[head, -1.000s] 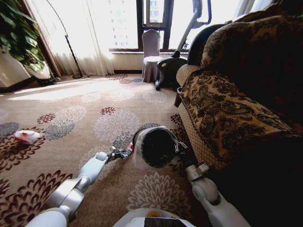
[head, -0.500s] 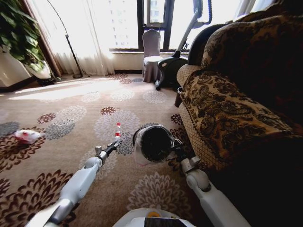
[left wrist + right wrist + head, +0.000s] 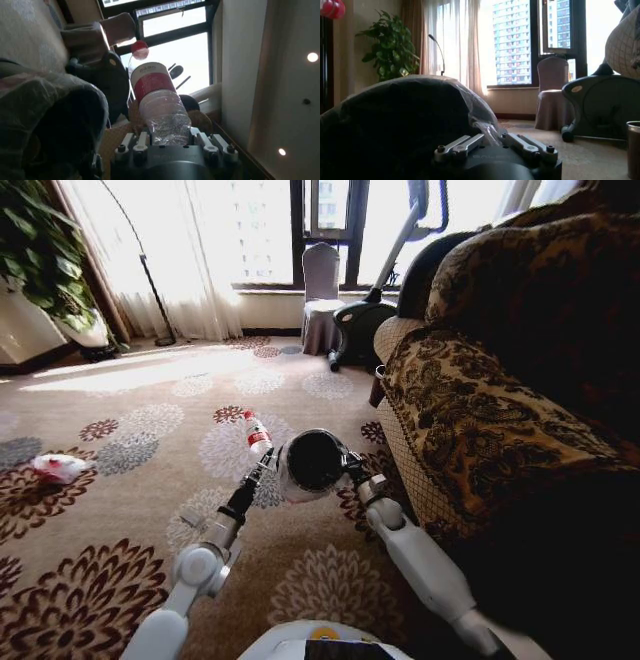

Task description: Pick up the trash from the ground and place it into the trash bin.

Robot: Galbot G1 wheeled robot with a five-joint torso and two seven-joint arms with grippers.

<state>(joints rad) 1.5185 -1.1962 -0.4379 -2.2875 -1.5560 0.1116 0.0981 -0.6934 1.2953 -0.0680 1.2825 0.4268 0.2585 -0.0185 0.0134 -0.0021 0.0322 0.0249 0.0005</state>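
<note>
My left gripper point(image 3: 262, 466) is shut on a clear plastic bottle point(image 3: 257, 437) with a red label and red cap, held up off the carpet beside the trash bin point(image 3: 315, 462). In the left wrist view the bottle point(image 3: 160, 108) stands out from the gripper point(image 3: 167, 140), with the bin's crinkly liner point(image 3: 50, 112) close alongside. My right gripper point(image 3: 350, 468) is shut on the bin's rim and holds it raised, its black mouth tipped toward me. The right wrist view shows the gripper point(image 3: 492, 140) clamped on the lined rim point(image 3: 395, 120). A crumpled pink and white wrapper point(image 3: 58, 468) lies on the carpet far left.
A patterned sofa point(image 3: 480, 410) fills the right side. A covered chair point(image 3: 320, 295) and an exercise machine point(image 3: 365, 315) stand by the window. A potted plant point(image 3: 40, 260) and floor lamp point(image 3: 150, 290) are at back left. Open flowered carpet point(image 3: 150, 400) lies ahead.
The right arm has stretched forward, the left one has risen and drawn back. The bottle has risen from low on the carpet to beside the bin's rim, and the bin has been lowered slightly.
</note>
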